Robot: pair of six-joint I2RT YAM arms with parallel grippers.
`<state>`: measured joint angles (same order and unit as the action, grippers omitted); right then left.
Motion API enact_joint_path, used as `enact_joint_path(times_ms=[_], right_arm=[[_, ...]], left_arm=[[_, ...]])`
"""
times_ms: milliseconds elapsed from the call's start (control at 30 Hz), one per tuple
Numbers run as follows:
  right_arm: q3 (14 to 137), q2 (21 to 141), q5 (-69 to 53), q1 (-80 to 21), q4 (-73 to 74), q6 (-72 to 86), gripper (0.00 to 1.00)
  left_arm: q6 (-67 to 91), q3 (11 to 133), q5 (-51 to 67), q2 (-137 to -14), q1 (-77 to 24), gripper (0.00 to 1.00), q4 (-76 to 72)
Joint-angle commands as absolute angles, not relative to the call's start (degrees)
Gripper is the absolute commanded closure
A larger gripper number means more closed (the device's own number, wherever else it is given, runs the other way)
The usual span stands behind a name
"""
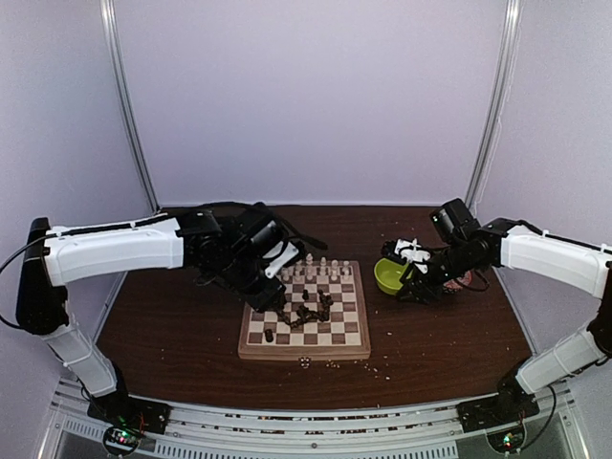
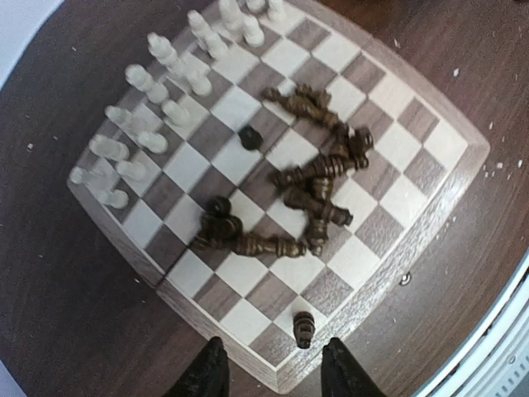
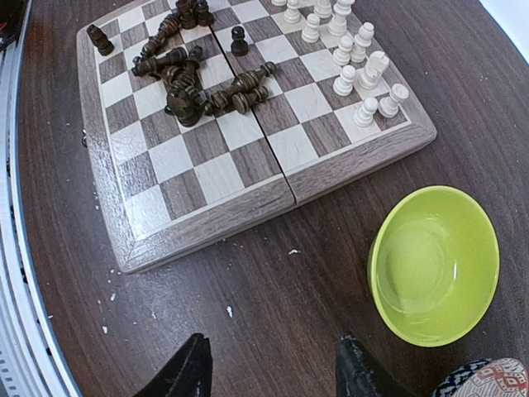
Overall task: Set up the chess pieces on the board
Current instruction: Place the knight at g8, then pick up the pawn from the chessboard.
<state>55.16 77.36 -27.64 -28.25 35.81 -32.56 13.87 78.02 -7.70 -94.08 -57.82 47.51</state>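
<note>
The board (image 1: 304,351) lies mid-table, seen too as the board (image 2: 473,157) and the board (image 3: 207,222). Cream-white chess pieces (image 1: 320,268) stand in its two far rows, and show as white pieces (image 2: 157,91) and white pieces (image 3: 355,58). Dark brown pieces (image 1: 311,311) lie toppled in a heap mid-board, seen as the heap (image 2: 318,178) and the heap (image 3: 186,83). One dark piece (image 2: 304,328) stands upright on a near-edge square. My left gripper (image 2: 273,370) hangs open just behind that piece, not touching it. My right gripper (image 3: 273,376) is open and empty over bare table.
A lime-green bowl (image 3: 434,265) sits right of the board, also visible as the bowl (image 1: 389,277). A red patterned bowl (image 3: 488,380) peeks in beside it. A lone dark pawn (image 2: 250,138) stands near the white rows. Pale crumbs (image 1: 335,363) dot the table in front of the board.
</note>
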Motion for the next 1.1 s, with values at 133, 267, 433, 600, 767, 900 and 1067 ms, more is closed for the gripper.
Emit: enact_joint_path(times_ms=[133, 267, 433, 600, 767, 900, 1067], right_arm=[[68.35, 82.47, -29.78, -31.16, 37.78, -27.22, 0.46], [79.27, 92.37, -28.82, -34.1, 40.21, -23.13, 0.46], [91.85, 106.05, -23.98, -39.3, 44.19, -22.02, 0.47], [100.13, 114.54, -19.61, -44.24, 47.77, -22.76, 0.5], [104.99, 120.25, -15.76, -46.78, 49.81, -22.63, 0.51], [107.45, 123.21, -13.57, -47.88, 50.74, -22.4, 0.52], [109.32, 125.91, -13.22, -48.25, 51.38, -21.89, 0.53]], left_arm=[[14.71, 81.11, -18.46, -89.75, -51.65, 0.56, 40.97], [10.5, 82.83, -17.82, -84.84, -43.82, 0.39, 35.54], [8.14, 83.85, -19.09, -82.96, -37.39, 0.34, 27.45], [8.2, 83.08, -16.11, -82.7, -32.4, 0.35, 24.37], [10.09, 78.0, -14.11, -79.91, -29.63, 0.35, 23.54], [9.86, 78.84, -13.15, -78.47, -29.64, 0.36, 24.15], [9.5, 78.93, -13.73, -76.9, -29.45, 0.36, 24.87]])
